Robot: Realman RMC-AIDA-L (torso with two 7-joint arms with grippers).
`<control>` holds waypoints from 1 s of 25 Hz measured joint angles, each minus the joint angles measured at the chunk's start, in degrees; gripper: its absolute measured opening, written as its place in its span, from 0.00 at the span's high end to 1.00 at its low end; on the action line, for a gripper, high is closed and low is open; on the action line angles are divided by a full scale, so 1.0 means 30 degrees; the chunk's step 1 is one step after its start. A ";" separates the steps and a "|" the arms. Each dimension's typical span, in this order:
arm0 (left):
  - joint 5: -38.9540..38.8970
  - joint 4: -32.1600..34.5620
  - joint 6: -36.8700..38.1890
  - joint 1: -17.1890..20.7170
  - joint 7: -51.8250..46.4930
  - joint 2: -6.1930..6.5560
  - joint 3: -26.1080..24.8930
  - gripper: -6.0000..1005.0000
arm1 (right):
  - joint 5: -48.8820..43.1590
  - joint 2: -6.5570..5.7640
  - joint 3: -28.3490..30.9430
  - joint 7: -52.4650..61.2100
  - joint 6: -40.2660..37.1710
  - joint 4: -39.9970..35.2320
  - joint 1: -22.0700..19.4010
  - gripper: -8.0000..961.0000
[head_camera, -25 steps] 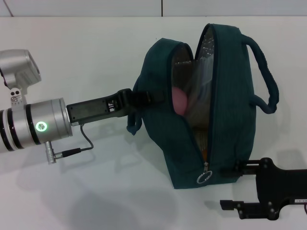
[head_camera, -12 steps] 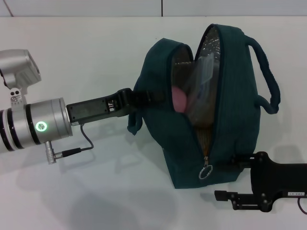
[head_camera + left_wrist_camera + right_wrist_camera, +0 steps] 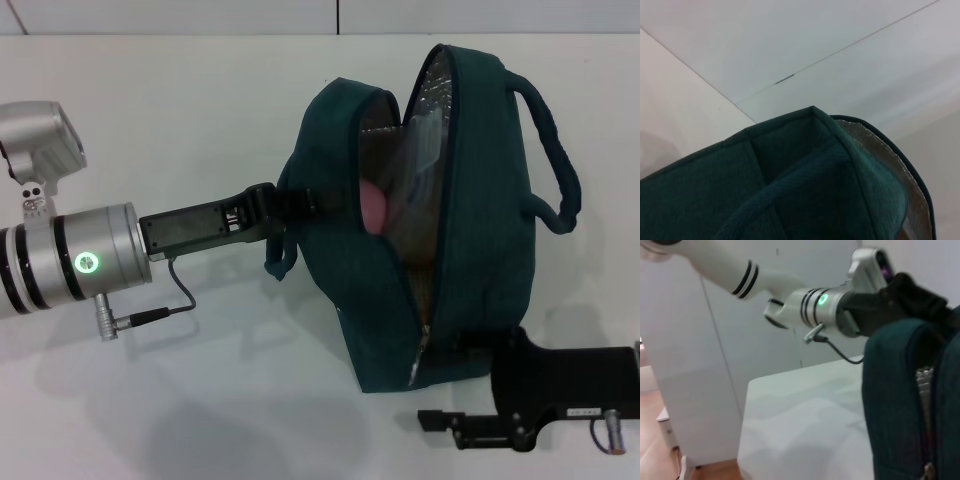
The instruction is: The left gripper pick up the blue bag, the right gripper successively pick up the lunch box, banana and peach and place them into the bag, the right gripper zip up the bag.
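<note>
Bright, even light falls from overhead, and the white table throws it back almost to glare, with only soft grey shadows under the left arm and beside the blue bag. The bag's silver lining glints. Close up, the left wrist view's fabric is soft and the right wrist view is slightly hazy.

A white table is filling most of the head view, with soft grey shadows lying across its surface. Behind it a pale wall is rising, with a thin dark vertical seam running down between panels. In the right wrist view, a strip of wooden floor is showing beside the table edge.
</note>
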 joint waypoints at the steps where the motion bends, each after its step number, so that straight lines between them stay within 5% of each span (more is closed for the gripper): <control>1: 0.0000 0.0001 0.0002 -0.0001 0.0003 0.0000 0.0001 0.95 | 0.0000 0.0000 0.0000 0.0000 0.0000 0.0000 0.0000 0.35; 6: -0.0007 0.0001 -0.0001 0.0055 0.0007 0.0004 -0.0001 0.95 | 0.0706 0.0015 -0.1081 0.0000 0.0116 -0.0094 0.0010 0.35; 25: -0.0013 0.0029 -0.0050 0.0222 0.0037 0.0058 -0.0032 0.94 | 0.1048 -0.0103 -0.0063 -0.0152 0.0123 -0.0146 -0.0440 0.36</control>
